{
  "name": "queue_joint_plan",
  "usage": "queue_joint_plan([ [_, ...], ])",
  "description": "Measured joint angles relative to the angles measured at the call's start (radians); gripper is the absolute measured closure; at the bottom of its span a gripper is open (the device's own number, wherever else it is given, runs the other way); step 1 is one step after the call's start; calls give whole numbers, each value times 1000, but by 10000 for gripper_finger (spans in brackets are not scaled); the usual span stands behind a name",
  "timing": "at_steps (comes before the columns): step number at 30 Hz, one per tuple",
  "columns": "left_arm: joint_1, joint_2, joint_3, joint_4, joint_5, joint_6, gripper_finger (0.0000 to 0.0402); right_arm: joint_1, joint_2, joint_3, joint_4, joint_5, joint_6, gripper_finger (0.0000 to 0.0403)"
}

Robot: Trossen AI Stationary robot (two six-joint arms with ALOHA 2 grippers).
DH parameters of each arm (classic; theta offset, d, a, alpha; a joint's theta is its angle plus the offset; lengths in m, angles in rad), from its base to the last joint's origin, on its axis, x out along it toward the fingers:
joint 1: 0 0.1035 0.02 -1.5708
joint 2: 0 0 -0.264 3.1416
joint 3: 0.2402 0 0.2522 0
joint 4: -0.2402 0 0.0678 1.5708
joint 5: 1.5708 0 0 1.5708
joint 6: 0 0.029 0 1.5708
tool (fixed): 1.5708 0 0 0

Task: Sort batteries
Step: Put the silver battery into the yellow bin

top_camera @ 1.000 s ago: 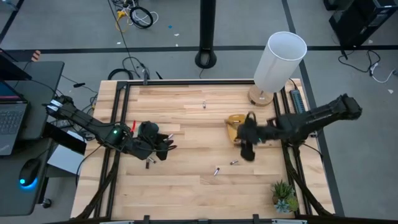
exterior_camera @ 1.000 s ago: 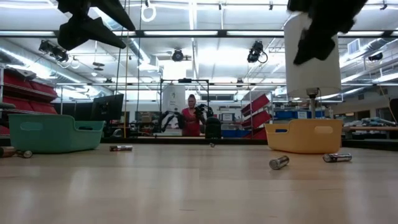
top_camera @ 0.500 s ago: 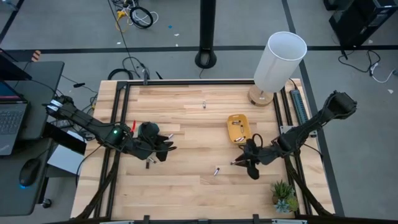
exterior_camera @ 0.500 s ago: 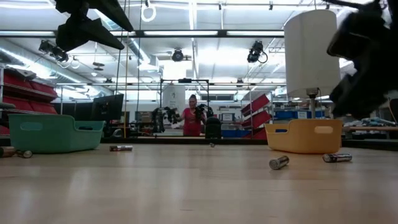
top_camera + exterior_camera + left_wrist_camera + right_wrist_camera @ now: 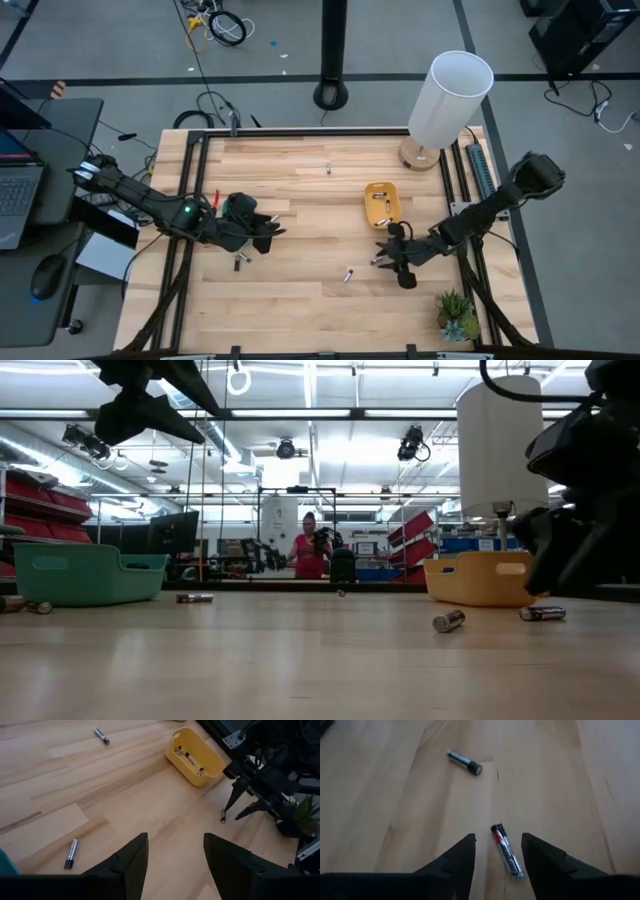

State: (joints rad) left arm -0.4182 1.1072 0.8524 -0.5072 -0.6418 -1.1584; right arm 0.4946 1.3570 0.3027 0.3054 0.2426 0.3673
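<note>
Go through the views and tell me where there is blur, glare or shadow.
Low view: the right tool is a dark, soft-edged silhouette against bright ceiling lights; the tabletop carries a pale sheen. Right wrist view: the battery between the fingers is fairly sharp, while the farther battery looks softer. High view: evenly lit, with faint shadows under the arms.
</note>
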Motion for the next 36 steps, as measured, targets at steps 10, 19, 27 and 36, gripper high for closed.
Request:
queue_joint_plan([
  [10, 5, 0, 0, -6, 12, -27, 199, 0, 176, 1, 146, 6, -65, 254],
  [19, 5, 0, 0, -7, 35, -49, 199, 2, 211, 6, 150, 4, -58, 379],
  [27, 6, 0, 0, -8, 24, -22, 199, -4, 120, 26, 84, -44, 25, 379],
  [36, 6, 0, 0, -7, 4, 4, 199, -111, -104, 241, -501, 108, 0, 379],
])
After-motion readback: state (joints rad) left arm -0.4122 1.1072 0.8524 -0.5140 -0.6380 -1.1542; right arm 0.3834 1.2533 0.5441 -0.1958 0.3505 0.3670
